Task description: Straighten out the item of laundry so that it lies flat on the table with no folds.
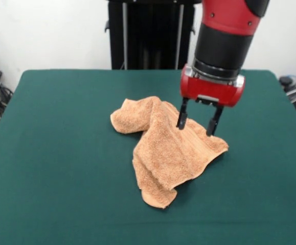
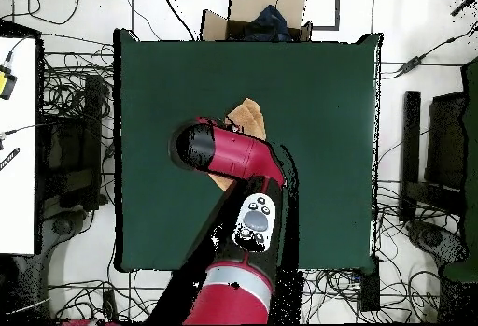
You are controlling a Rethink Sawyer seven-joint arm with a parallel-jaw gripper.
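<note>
One crumpled towel lies mid-tabletop directly under your tool, whose fingers are spread with nothing between them, tips at its far right part, while the folded bulk runs away toward the near-left in the front view.

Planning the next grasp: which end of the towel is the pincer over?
The flat end with the woven band, at the picture's right; the pincer hangs open there, away from the bunched end.

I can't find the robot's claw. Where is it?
In the front view the gripper hangs open right of the table's middle, over the crumpled towel's far right part. From overhead the arm hides it.
</note>
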